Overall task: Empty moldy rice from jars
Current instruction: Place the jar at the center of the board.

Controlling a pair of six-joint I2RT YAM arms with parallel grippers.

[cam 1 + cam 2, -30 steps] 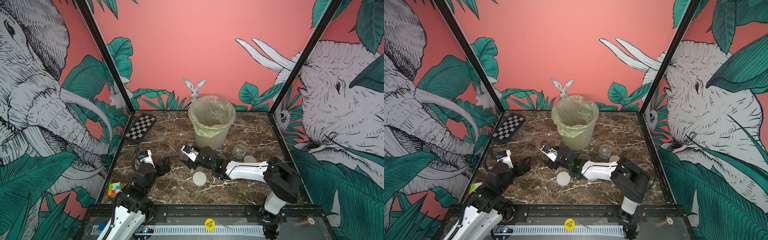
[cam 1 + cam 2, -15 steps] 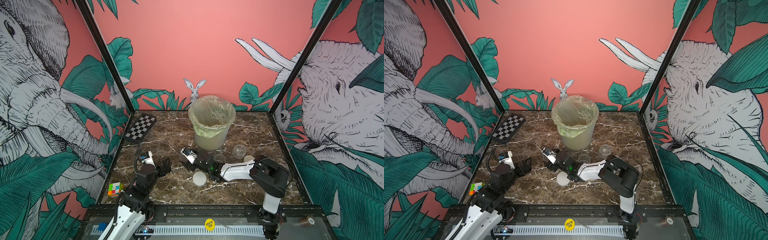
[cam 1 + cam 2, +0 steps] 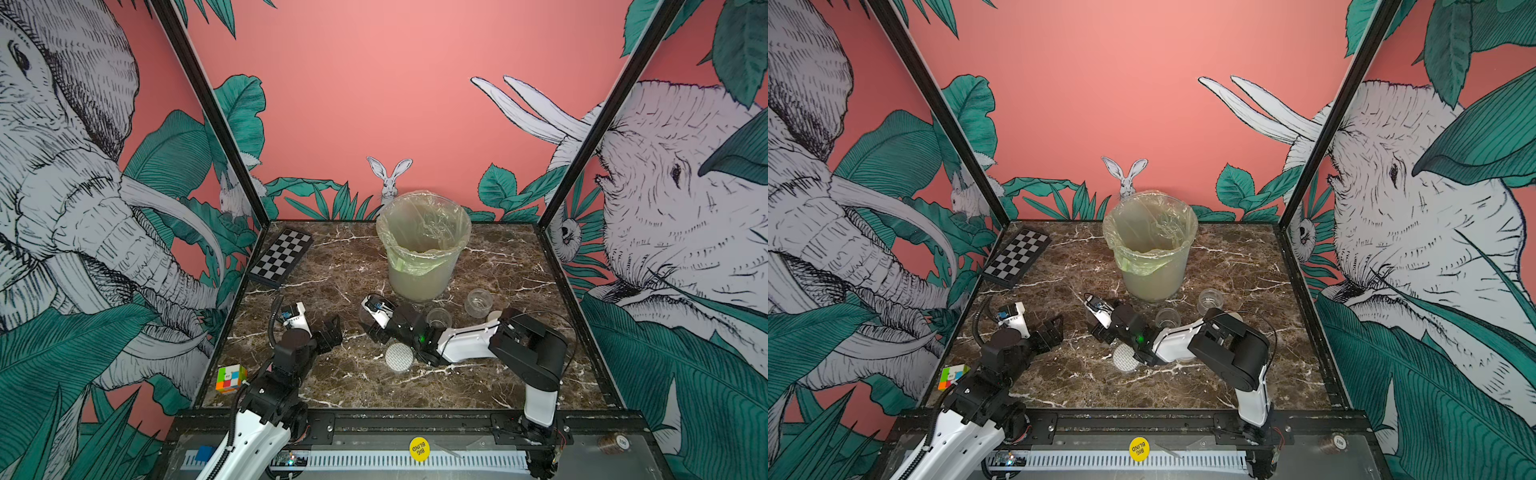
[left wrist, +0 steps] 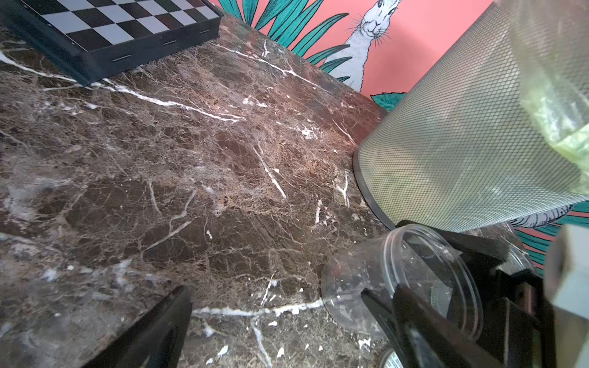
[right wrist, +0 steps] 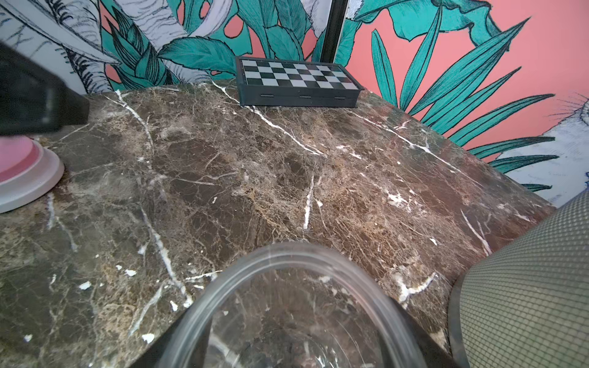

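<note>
Tall jar lidless, standing upright on the tabletop, just below centre in both top views, lower left of the bag-lined bin; only specks inside. Right gripper jaws either side of its mouth; pressing or merely flanking, cannot tell. Left gripper jaws spread wide, empty. Two squat jars upright, open, to its right.

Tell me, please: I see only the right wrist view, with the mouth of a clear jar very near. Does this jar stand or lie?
Observer: It stands. The left wrist view shows the jar upright on the table, with the fingers of the right claw on both sides of it.
Operator: And the other arm, is it occupied?
Observer: No. In both top views the left claw is open and holds nothing.
</note>
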